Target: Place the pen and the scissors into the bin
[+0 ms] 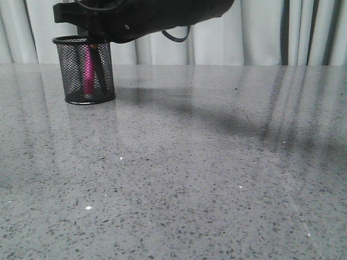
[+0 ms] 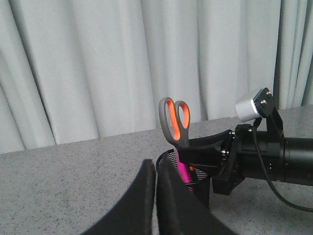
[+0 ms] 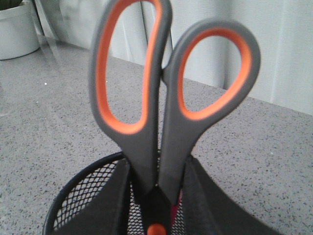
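A broad grey speckled stone-look tabletop (image 1: 179, 179) fills the lower part of the front view, its polished surface dotted with dark and white flecks. Soft shadows and long pale streaks of reflected light run across it. Behind its far edge hang pale grey-white pleated curtains (image 1: 260, 32) in vertical folds, closing off the whole back of the room. In the right wrist view a white round pot (image 3: 17, 29) stands on the tabletop, near the curtains.

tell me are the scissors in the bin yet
Partly in: the scissors stand upright, blades down inside the bin, loops above the rim, held by the right gripper.
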Robot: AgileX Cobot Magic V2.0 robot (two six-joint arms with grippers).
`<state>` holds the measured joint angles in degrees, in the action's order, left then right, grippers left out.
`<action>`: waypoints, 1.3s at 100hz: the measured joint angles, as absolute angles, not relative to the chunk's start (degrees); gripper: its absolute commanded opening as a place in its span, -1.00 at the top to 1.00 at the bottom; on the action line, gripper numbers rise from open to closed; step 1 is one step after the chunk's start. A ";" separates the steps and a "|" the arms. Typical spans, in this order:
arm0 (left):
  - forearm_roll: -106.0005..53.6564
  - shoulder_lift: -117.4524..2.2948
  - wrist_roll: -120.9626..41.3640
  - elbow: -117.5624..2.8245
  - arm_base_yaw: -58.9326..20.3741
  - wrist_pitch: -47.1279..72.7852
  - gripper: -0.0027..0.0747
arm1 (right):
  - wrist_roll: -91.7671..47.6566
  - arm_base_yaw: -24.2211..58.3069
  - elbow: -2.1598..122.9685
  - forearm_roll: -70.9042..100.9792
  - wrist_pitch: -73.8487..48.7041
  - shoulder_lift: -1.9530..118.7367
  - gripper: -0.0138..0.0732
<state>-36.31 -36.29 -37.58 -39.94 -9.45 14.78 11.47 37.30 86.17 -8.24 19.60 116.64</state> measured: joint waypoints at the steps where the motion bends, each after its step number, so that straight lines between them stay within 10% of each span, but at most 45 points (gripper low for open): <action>1: -36.31 -36.29 -37.58 -39.94 -9.45 14.78 0.99 | 11.47 37.30 86.17 -8.36 19.60 116.64 0.80; 60: -36.31 -36.29 -37.58 -39.94 -9.45 14.78 0.99 | 11.47 37.30 86.17 -8.88 20.46 116.64 -0.17; 108: -36.31 -36.29 -37.58 -39.94 -9.45 14.78 0.99 | 11.47 36.85 86.17 -8.88 21.81 112.61 -0.14; 130: -36.31 -36.29 -37.58 -39.94 -9.45 14.78 0.99 | 11.47 35.49 86.17 -8.88 17.29 106.47 0.48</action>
<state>-36.31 -36.29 -37.58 -39.94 -9.45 14.78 11.47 35.49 86.17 -8.88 17.29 106.47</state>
